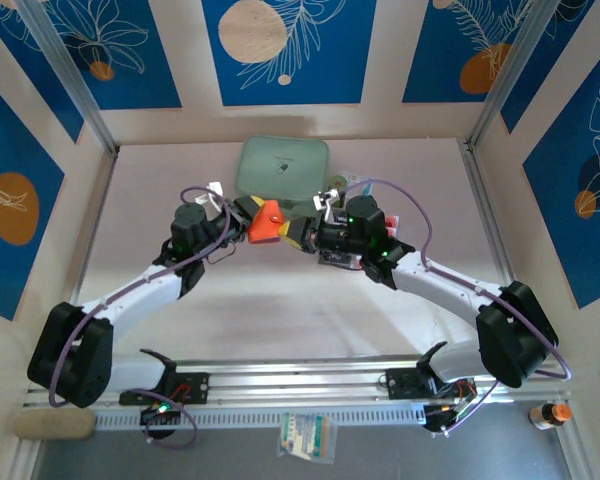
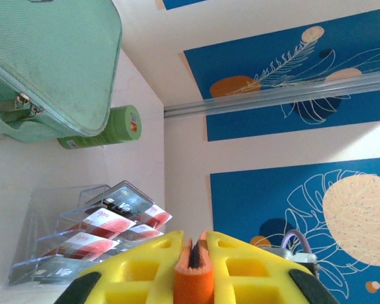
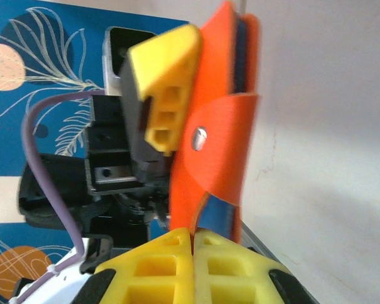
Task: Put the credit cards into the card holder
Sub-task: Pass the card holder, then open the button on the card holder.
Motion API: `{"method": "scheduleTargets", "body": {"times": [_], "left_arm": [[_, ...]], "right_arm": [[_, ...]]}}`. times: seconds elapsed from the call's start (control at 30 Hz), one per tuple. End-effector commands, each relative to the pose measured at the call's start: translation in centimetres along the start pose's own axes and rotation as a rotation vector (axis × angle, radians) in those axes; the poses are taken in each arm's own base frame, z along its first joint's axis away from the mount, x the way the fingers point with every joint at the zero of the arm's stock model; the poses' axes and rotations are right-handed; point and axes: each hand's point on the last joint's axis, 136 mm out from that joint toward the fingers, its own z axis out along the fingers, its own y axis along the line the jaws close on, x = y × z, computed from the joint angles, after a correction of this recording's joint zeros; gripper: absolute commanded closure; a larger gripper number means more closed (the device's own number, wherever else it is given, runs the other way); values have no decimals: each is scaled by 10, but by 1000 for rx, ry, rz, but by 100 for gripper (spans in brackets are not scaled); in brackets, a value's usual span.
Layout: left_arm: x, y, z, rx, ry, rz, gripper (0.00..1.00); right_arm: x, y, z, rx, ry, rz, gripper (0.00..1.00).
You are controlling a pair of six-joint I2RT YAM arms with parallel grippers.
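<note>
The orange-red card holder (image 1: 266,222) hangs above the middle of the table, held by my left arm. My left gripper (image 1: 246,213) is shut on its left edge, and in the left wrist view the yellow fingers (image 2: 152,266) pinch the folded orange edge (image 2: 193,278). My right gripper (image 3: 194,233) is shut and empty next to the card holder (image 3: 218,152), with the snap tab hanging loose. Several credit cards (image 2: 107,223), pale with red ends, stand in a clear tray under the right gripper.
A mint-green zip case (image 1: 282,166) lies at the back centre. A green bottle (image 2: 104,130) lies between it and the clear tray (image 2: 31,234). A small orange bottle (image 1: 548,413) and a packet (image 1: 305,437) sit beyond the front rail.
</note>
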Motion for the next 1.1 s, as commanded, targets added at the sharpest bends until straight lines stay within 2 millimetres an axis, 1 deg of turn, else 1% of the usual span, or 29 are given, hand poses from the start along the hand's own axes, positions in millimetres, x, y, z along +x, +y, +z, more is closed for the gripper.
{"method": "scheduleTargets", "body": {"times": [0.0, 0.07, 0.13, 0.17, 0.23, 0.33, 0.4, 0.47, 0.57, 0.6, 0.77, 0.87, 0.93, 1.07], "left_arm": [[-1, -7, -5, 29, -25, 60, 100], [-1, -6, -6, 27, -30, 92, 100], [0, -1, -7, 15, -25, 125, 100], [1, 1, -7, 9, -24, 138, 100], [3, 6, -8, -1, -21, 159, 100], [5, 15, -9, -21, -14, 177, 100], [7, 19, -10, -33, -8, 190, 100], [7, 21, -10, -45, -4, 205, 100], [8, 24, -11, -62, -3, 213, 100], [9, 24, -11, -66, -3, 214, 100], [9, 24, -11, -67, -6, 207, 100], [9, 23, -12, -68, -7, 206, 100], [8, 22, -13, -69, -12, 206, 100], [9, 19, -14, -64, -11, 208, 100]], "right_arm": [[13, -51, -3, 140, 34, 49, 86], [18, -75, -10, 199, 40, 67, 81], [19, -88, -19, 237, 33, 71, 80], [18, -90, -24, 256, 22, 59, 80], [15, -87, -33, 293, 4, 24, 80], [5, -71, -45, 358, -28, -71, 76], [-3, -57, -49, 406, -36, -149, 71], [-10, -47, -49, 449, -34, -209, 63], [-18, -35, -40, 500, -22, -285, 53], [-20, -33, -37, 519, -20, -302, 51], [-24, -25, -6, 591, 13, -405, 46], [-22, -28, 11, 642, 39, -456, 45], [-20, -33, 20, 675, 53, -477, 44], [-17, -42, 36, 711, 71, -502, 44]]}}
